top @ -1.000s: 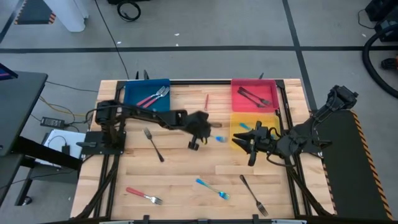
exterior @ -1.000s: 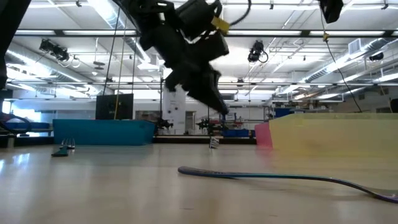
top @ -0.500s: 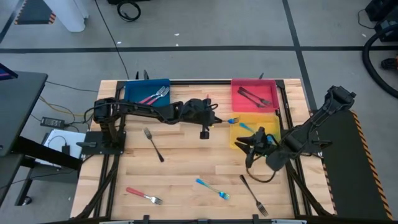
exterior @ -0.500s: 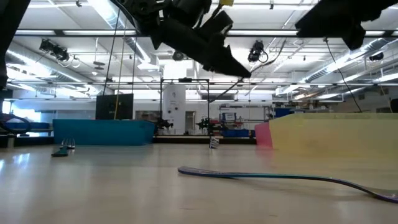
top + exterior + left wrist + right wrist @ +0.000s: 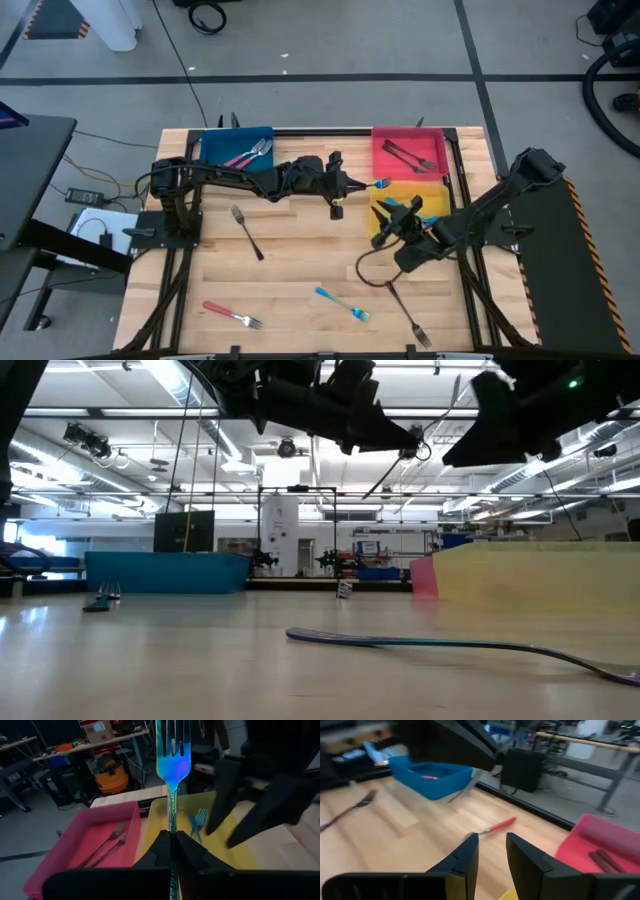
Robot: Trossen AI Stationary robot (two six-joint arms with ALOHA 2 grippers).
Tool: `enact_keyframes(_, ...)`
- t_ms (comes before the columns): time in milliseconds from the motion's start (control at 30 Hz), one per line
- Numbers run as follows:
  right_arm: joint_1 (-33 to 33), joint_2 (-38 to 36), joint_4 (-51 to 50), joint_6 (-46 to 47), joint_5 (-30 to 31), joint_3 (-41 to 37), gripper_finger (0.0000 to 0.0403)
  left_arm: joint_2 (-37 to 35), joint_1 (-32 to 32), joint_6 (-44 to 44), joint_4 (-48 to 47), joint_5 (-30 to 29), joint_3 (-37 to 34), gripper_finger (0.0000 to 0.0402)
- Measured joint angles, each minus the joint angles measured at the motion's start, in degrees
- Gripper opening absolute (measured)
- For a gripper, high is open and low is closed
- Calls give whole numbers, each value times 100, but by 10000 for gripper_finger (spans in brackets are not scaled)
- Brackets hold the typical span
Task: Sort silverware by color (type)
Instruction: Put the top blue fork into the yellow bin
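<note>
My left gripper (image 5: pixel 350 185) is shut on a blue iridescent fork (image 5: pixel 172 750), held in the air at the left edge of the yellow tray (image 5: pixel 437 197) and red tray (image 5: pixel 410 131). The yellow tray holds blue forks (image 5: pixel 198 817); the red tray holds dark forks (image 5: pixel 111 840). My right gripper (image 5: pixel 395 212) hovers open over the yellow tray, nothing between its fingers (image 5: pixel 462 857). More silverware lies flat on the table: a dark fork (image 5: pixel 246 231), a red-handled fork (image 5: pixel 230 315), a blue fork (image 5: pixel 342 303), another dark fork (image 5: pixel 408 313). My left gripper pinches the fork's slim handle (image 5: pixel 171 827) between its two fingers (image 5: pixel 159 851). The fingers come nearly level from the table's left, and the fork runs on along them. Its tines (image 5: pixel 381 184) stick out toward the right edge. The fork is lifted clear.
A blue tray (image 5: pixel 212 160) at the far left holds red-handled forks (image 5: pixel 248 155). A small red piece (image 5: pixel 332 162) lies between the blue and red trays. My two arms are close together at the yellow tray. Bare wood lies in the table's middle and near part.
My left gripper has risen with the blue fork and gone toward the table's right and far side. It has tipped up from slanting downward to nearly level, so the tines now point at the trays. My right gripper has sunk lower over the yellow tray and rolled.
</note>
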Motion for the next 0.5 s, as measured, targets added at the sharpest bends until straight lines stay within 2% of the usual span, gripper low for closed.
enact_keyframes(167,-303,181,271,-279,45,0,107,0,-59,70,108,-1,0,9)
enact_keyframes(500,-376,112,1551,-1737,672,0,107,-2,-88,196,152,-2,0,9)
